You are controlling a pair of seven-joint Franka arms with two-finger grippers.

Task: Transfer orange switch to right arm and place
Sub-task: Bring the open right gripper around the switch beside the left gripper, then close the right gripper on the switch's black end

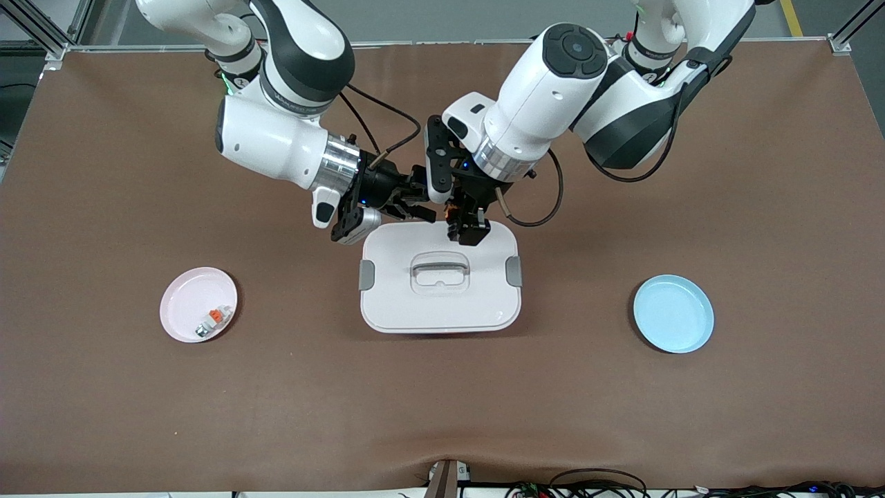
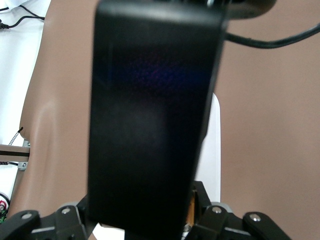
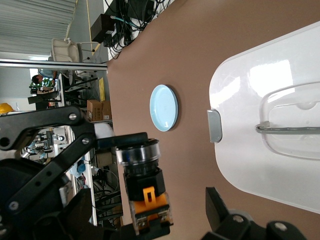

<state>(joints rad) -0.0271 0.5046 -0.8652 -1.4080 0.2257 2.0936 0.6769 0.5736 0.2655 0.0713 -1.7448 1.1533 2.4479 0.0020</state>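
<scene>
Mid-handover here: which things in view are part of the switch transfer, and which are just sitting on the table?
In the job:
orange switch, held in the left pincer over the white lidded box
right pincer, open beside it

Lying about:
white lidded box
pink plate with a small white piece
blue plate

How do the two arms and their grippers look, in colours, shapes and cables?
Both arms have glossy white rounded shells with black joint sections and a silver ring at the wrist. Thin black cables loop from each wrist. The left gripper and the right gripper are black, with linkage bars and silver screws. A green light glows on the right arm.
</scene>
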